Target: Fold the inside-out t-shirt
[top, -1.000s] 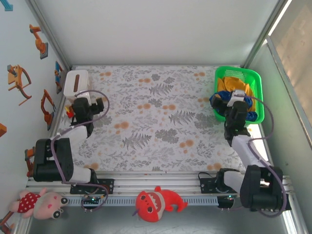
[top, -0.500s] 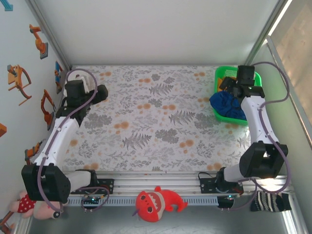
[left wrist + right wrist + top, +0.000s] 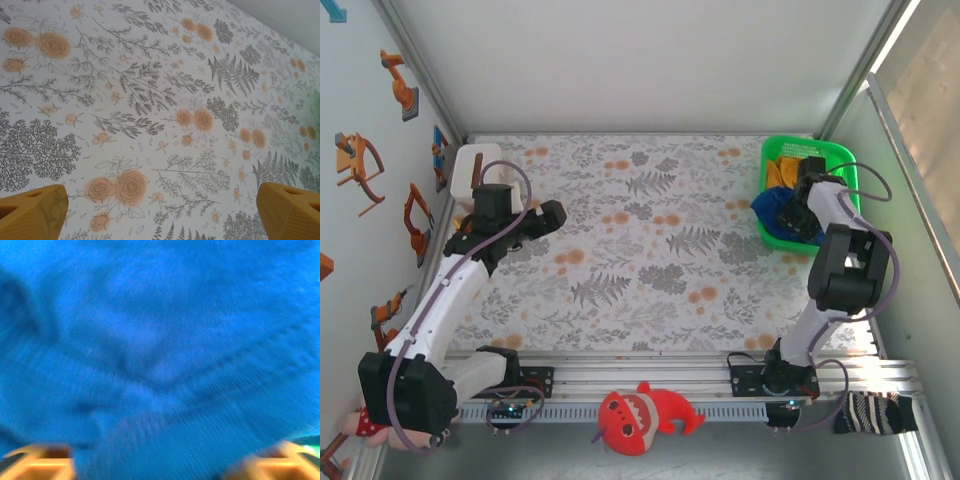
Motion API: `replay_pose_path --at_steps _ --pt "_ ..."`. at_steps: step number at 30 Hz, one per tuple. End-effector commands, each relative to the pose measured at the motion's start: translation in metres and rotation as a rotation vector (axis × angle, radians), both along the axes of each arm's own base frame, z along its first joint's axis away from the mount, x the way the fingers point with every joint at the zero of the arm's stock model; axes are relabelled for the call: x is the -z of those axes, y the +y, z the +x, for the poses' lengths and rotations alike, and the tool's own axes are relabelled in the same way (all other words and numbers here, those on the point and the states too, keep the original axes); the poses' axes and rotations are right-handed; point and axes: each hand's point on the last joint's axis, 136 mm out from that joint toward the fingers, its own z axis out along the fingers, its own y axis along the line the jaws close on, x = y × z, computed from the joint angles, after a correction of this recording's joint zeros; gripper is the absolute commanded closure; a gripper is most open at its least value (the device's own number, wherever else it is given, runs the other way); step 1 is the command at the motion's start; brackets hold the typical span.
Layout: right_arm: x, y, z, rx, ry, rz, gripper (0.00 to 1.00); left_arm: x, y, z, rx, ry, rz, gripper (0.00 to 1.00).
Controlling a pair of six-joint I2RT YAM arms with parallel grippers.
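The inside-out t-shirt (image 3: 775, 212) lies bunched up, royal blue, in the near part of the green basket (image 3: 790, 143) at the table's far right. My right gripper (image 3: 800, 207) is down in the basket on it. In the right wrist view the blurred blue cloth (image 3: 160, 340) lies close under the camera, and the right gripper (image 3: 155, 455) has its two fingertips wide apart at the bottom corners with cloth between them. My left gripper (image 3: 552, 215) hangs open over the flowered tablecloth at the left. In its own view the left gripper (image 3: 161, 195) has nothing between its fingers.
An orange-yellow garment (image 3: 782, 170) lies in the far part of the basket. A white tissue box (image 3: 470, 165) stands at the far left corner. A red shark plush (image 3: 635, 418), a doll (image 3: 390, 420) and a striped sock (image 3: 875, 412) lie before the arm bases.
The right arm reached over the basket and came down onto the blue cloth. The left arm rose towards the tissue box, then swung right over the table, still open.
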Motion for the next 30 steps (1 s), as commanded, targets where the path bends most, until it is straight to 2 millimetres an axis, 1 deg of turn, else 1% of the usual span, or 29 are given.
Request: replay_pose_path --at_steps 1,3,4,5,9,12,14,16,18,20,23,24,25,26,29,30 --pt "0.006 -0.014 0.012 0.057 0.002 0.034 0.60 0.008 -0.006 -0.010 0.025 0.041 -0.015 0.04" --pt "0.008 -0.024 0.019 0.074 0.001 0.035 0.62 0.008 -0.006 -0.011 0.032 0.040 -0.011 0.04" --pt "0.008 -0.027 0.023 0.074 -0.005 0.040 0.65 0.008 -0.006 -0.013 0.034 0.042 -0.007 0.04" --pt "0.004 -0.030 0.028 0.071 -0.016 0.037 0.66 0.009 -0.004 -0.014 0.032 0.045 0.000 0.04" --pt "-0.008 -0.041 0.047 0.046 -0.052 0.012 0.67 0.010 -0.003 -0.017 0.031 0.043 0.005 0.04" --pt "-0.010 -0.046 0.057 0.035 -0.059 0.023 0.67 0.010 -0.003 -0.019 0.030 0.049 -0.002 0.04" --pt "-0.013 -0.042 0.065 0.013 -0.079 0.056 0.63 0.009 -0.003 -0.021 0.027 0.050 -0.004 0.04" --pt "-0.018 -0.036 0.068 0.004 -0.102 0.085 0.53 0.008 -0.002 -0.022 0.023 0.046 -0.002 0.04" --pt "-0.026 -0.031 0.068 -0.002 -0.137 0.104 0.47 0.007 -0.001 -0.023 0.018 0.043 -0.006 0.04" --pt "-0.037 -0.028 0.066 -0.001 -0.175 0.110 0.47 0.007 -0.001 -0.025 0.015 0.043 -0.012 0.04" --pt "-0.056 -0.022 0.060 0.004 -0.241 0.126 0.59 0.008 -0.002 -0.027 0.015 0.047 -0.020 0.04" --pt "-0.065 -0.018 0.059 0.001 -0.273 0.134 0.68 0.009 -0.002 -0.028 0.016 0.050 -0.020 0.04" --pt "-0.075 -0.016 0.059 0.000 -0.306 0.138 0.94 0.008 -0.003 -0.029 0.017 0.051 -0.021 0.04" --pt "-0.084 -0.014 0.059 0.000 -0.333 0.143 1.00 0.008 -0.002 -0.029 0.016 0.051 -0.020 0.04" --pt "-0.122 -0.009 0.059 -0.007 -0.440 0.149 1.00 0.009 -0.003 -0.030 0.020 0.056 -0.018 0.04" --pt "-0.137 -0.008 0.059 -0.013 -0.482 0.149 1.00 0.010 -0.003 -0.031 0.020 0.059 -0.017 0.04"
